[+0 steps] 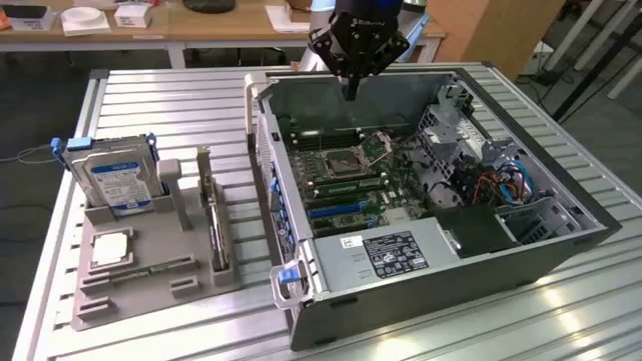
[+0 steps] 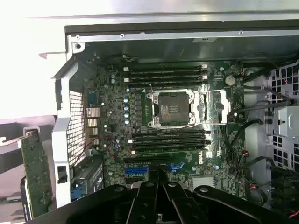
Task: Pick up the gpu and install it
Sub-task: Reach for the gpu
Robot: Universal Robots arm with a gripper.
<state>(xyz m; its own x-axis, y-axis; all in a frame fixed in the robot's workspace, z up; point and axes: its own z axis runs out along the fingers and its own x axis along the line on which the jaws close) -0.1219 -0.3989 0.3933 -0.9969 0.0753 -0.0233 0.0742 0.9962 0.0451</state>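
Closed, empty gripper (image 1: 350, 92) above black computer case (image 1: 452, 295).
Thin green-brown gpu card (image 1: 213, 226): likely light, stiff, fragile; grip its top edge.

The computer case (image 1: 452, 289) lies open on top, so the way down to the motherboard (image 1: 346, 180) is free. Cables (image 1: 492, 184) crowd the side at the exterior view's right, and the power supply (image 1: 386, 252) fills the near end. Above the gpu (image 1: 213, 229) the room is free.

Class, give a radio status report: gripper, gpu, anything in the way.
Gripper shut, empty, above the open computer case. Gpu upright in the grey holder, untouched. Nothing covers the gpu.
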